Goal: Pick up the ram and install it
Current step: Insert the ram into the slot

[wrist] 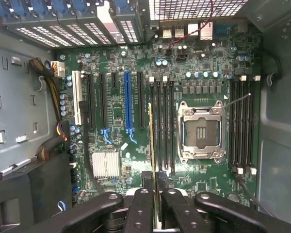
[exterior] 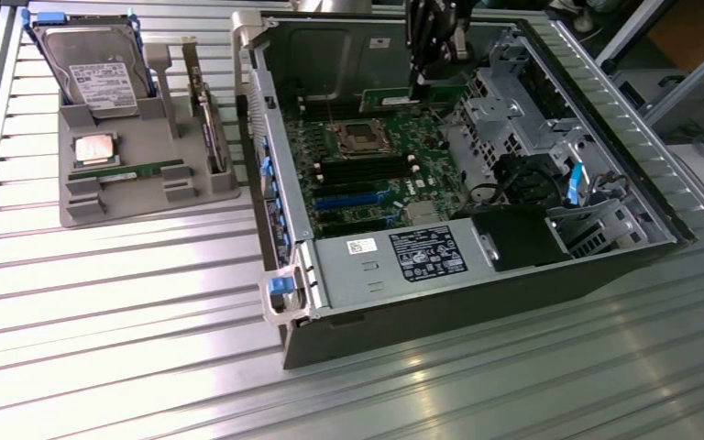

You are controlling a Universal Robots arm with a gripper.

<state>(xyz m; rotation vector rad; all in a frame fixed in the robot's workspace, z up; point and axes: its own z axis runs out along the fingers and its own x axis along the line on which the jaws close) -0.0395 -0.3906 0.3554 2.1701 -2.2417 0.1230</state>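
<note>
while edge-on, ram (wrist: 151,141) between jaws

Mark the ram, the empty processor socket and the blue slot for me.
the ram (wrist: 151,141), wrist view, its thin edge facing the camera.
the processor socket (wrist: 202,130), wrist view, middle of its pin field.
the blue slot (wrist: 128,104), wrist view, midway along its length.
</note>
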